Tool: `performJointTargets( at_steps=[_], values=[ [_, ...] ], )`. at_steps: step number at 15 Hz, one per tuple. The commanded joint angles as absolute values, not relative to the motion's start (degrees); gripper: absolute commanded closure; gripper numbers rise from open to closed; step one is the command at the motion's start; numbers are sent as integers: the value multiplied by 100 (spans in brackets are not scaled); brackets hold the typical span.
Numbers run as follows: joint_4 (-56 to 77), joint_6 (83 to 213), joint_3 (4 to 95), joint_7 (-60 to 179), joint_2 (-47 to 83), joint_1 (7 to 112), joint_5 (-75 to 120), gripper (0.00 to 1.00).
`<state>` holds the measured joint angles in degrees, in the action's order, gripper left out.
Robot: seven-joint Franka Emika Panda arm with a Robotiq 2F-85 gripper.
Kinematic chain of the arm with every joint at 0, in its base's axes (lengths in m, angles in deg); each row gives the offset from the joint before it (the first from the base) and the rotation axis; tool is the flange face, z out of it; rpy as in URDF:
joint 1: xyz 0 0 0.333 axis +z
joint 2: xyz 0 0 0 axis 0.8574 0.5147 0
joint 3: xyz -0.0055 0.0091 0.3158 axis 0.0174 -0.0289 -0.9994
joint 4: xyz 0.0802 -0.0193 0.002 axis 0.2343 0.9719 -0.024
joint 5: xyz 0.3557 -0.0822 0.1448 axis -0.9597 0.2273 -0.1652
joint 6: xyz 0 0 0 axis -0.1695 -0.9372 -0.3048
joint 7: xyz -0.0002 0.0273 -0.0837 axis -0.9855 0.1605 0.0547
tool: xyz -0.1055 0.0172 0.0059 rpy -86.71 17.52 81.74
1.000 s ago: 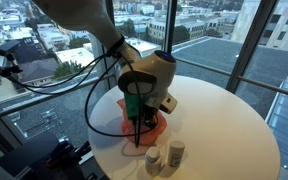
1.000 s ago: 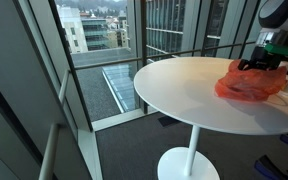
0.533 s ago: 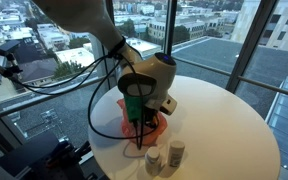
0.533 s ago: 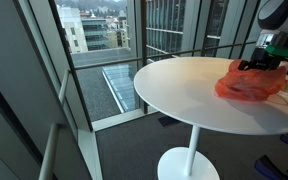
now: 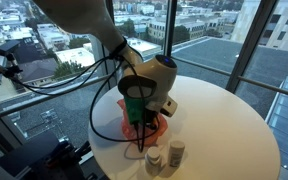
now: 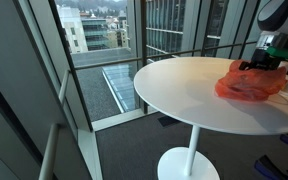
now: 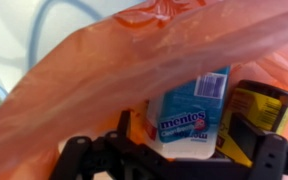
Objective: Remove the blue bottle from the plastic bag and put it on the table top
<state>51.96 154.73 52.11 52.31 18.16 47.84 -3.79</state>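
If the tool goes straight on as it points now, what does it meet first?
Probably the blue bottle inside the orange plastic bag, right ahead of the tool; loose bag film may touch first.

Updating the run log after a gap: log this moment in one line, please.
phase: reaching in | pincer: inside orange plastic bag, astride blue bottle, open, not gripping | blue bottle: not yet on table

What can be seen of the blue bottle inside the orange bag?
The blue bottle lies inside the orange plastic bag, whose translucent film covers its upper part. It looks like plastic, with white "mentos" lettering. It sits between the fingers of the gripper; they are open and do not grip it.
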Motion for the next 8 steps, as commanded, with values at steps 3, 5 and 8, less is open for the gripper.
performJointTargets(
  at_steps=[3,5,8],
  values=[
    [5231,15593,5116,4943,1828,4635,-568,0],
    [5230,15596,5114,4933,1837,4622,-568,0],
    [5234,15607,5114,4927,1846,4618,-548,0]
  ],
)
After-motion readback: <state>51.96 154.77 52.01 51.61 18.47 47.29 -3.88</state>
